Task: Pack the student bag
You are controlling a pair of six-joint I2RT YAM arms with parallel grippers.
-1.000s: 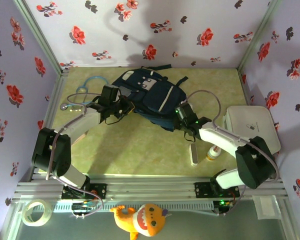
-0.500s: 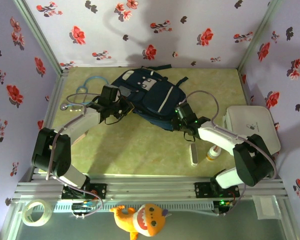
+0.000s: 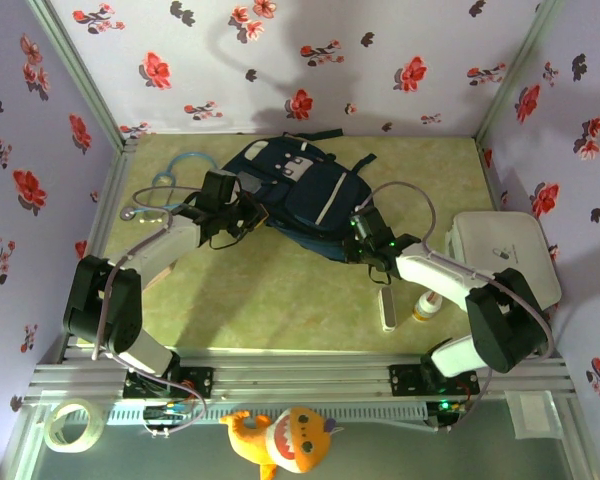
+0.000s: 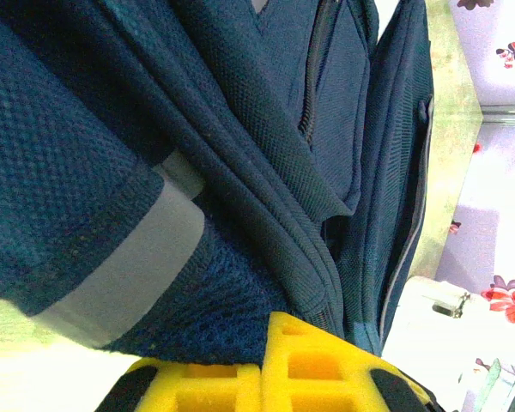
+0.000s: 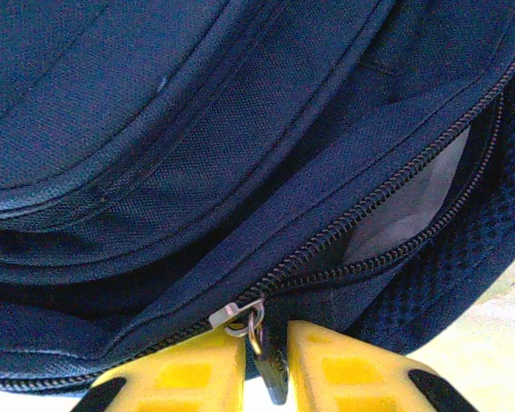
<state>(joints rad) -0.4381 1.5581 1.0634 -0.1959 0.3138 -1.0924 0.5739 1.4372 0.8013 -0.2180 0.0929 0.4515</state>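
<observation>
At the far middle of the table, the student bag lay flat between both arms. On its left edge, the left gripper was clamped tight on dark mesh fabric. Against the bag's near right edge, the right gripper stood narrow, pinching the metal zipper pull beside a partly unzipped opening.

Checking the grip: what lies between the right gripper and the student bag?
The zipper pull sits between the jaws of the right gripper, against the student bag, seen in the right wrist view.
</observation>
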